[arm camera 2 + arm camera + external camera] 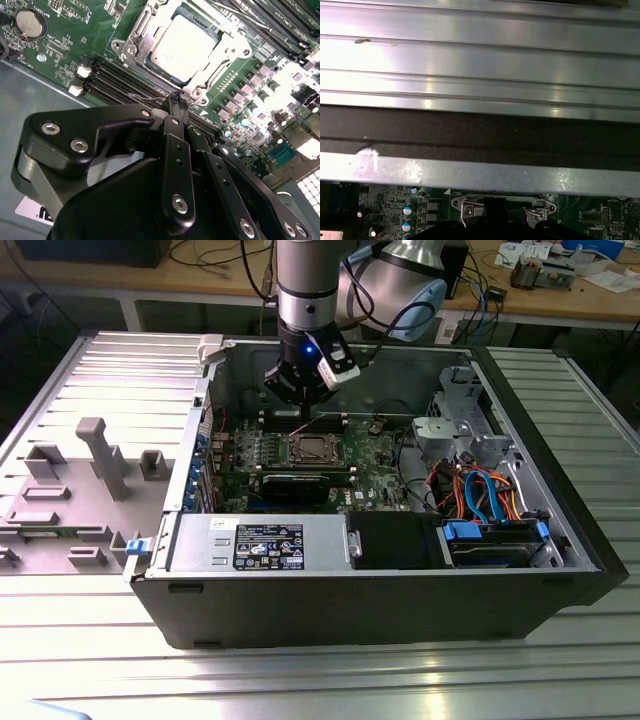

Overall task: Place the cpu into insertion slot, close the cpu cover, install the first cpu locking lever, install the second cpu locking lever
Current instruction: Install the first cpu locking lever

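Observation:
The cpu [184,42] shows its dull silver top and lies in the insertion slot [131,49] on the green motherboard. The grey cpu cover [219,36] lies flat around it as a frame. In the exterior view the cpu [312,449] sits mid-board inside the open computer case. My gripper [175,99] hangs above the board just beside the socket's edge. Its black fingers [176,150] are shut together with nothing between them. In the exterior view the gripper [300,400] is above the back edge of the socket. The first wrist view shows the socket's metal rim [495,202].
Black memory slots [117,80] run beside the socket, under the gripper. A round coin cell [27,22] sits on the board. The case wall [480,172] rises close by. A drive cage [470,430], coloured cables [480,490] and the power supply [260,540] crowd the case.

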Tool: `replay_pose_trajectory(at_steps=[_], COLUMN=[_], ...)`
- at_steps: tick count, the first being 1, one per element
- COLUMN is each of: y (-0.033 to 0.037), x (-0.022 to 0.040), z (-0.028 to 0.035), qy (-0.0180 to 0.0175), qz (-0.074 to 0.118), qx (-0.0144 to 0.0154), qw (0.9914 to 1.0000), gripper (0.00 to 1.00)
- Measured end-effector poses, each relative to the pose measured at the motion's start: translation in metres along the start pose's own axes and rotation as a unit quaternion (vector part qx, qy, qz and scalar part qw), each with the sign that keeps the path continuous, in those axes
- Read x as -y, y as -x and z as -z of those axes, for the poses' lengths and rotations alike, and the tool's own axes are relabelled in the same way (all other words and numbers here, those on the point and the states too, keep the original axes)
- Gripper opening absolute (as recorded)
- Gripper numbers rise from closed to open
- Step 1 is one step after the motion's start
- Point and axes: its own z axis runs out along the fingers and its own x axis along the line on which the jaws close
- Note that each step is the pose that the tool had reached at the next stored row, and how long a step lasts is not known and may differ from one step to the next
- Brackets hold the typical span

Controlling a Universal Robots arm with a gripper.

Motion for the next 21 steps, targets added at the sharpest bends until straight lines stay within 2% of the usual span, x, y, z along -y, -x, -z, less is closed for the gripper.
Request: replay_pose_trajectory(at_steps=[9,21], y=[0.0052,0.0177], x=[-0.0010,-0.0024], z=[-0.0038,-0.0105], qy=[0.0001,0.0001], qz=[0.000,0.000], qx=[-0.0001,-0.0015], qw=[1.00000,1.00000], gripper=[0.11,0.11])
